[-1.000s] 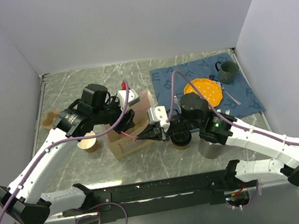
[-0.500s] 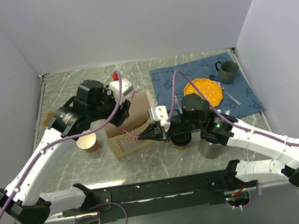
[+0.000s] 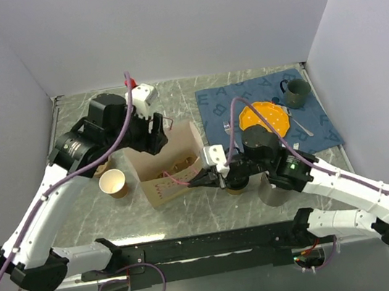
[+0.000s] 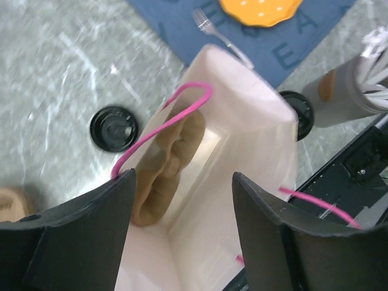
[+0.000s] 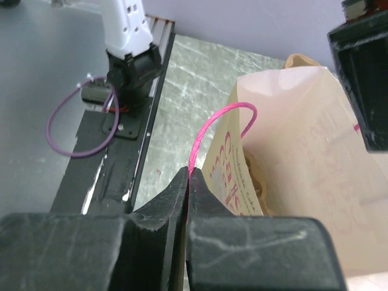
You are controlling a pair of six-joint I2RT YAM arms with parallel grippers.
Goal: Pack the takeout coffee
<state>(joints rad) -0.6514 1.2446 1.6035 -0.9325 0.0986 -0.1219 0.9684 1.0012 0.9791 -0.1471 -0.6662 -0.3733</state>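
While the right gripper (image 5: 188, 177) keeps its jaws clenched on the near pink string handle (image 5: 213, 126) of the paper bag (image 3: 171, 168), the bag stands open-mouthed in the middle of the counter (image 3: 173, 97). From the wrist view you can see the string vanish right into the closed seam of the jaws.

Over on the other side, the left gripper (image 4: 183, 180) hangs above the bag's mouth with its jaws released, spread wide and grasping nothing. The far pink handle (image 4: 162, 130) arches up between them. Something brown and crumpled (image 4: 171, 165) lies inside the bag; I can't make out what it is.

Outside the bag, the takeout coffee (image 4: 298, 114) sits on the counter just to its right, tucked under the right arm's wrist, black lid on. A grey tumbler (image 4: 347, 97) stands right beside it. A loose black lid (image 4: 114, 128) lies on the counter on the bag's other side, and an open brown cup (image 3: 114, 182) stands near the bag's left. Further back, a blue placemat (image 3: 246, 95) carries an orange plate (image 3: 268, 117), a fork (image 4: 222, 37) and a dark green mug (image 3: 295, 93).
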